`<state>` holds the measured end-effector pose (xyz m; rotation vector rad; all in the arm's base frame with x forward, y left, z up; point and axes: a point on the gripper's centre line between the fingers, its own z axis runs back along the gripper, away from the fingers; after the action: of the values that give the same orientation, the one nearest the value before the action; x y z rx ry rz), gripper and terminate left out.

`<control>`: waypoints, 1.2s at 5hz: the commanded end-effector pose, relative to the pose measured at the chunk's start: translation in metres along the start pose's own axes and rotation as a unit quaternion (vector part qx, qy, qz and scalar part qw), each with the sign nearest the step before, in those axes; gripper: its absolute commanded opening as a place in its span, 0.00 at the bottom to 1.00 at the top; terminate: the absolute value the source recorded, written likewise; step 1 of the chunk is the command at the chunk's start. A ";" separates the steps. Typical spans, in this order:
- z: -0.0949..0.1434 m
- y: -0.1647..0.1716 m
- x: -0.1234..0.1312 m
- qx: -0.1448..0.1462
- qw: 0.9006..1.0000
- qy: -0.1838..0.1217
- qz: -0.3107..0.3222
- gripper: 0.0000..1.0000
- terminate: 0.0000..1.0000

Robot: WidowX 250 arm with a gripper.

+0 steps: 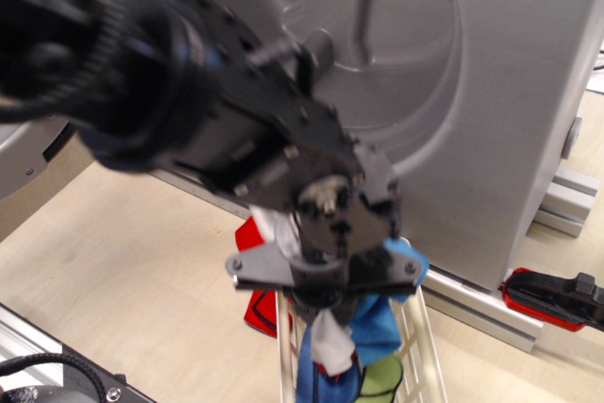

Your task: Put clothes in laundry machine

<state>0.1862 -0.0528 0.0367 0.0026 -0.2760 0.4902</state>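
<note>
Observation.image: clothes (332, 342) seemingly in end effector (326, 301)

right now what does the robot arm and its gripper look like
The arm is matte black and bulky, with a ribbed black cable looped along it; it shows motion-blurred. The wrist narrows to a dark block with small screws and a round silvery fitting at its centre. The gripper hangs under a flat dark grey crossbar with a bolt at each end.

The black arm enters from the upper left of the frame (motion-blurred) and slants down to centre. The hand (326, 304) points downward, its fingers hidden behind the wrist body.
</note>
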 end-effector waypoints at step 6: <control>0.076 0.013 0.088 -0.043 0.995 -0.079 0.034 0.00 0.00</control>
<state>0.2293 -0.0038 0.1199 -0.0383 -0.4222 0.5488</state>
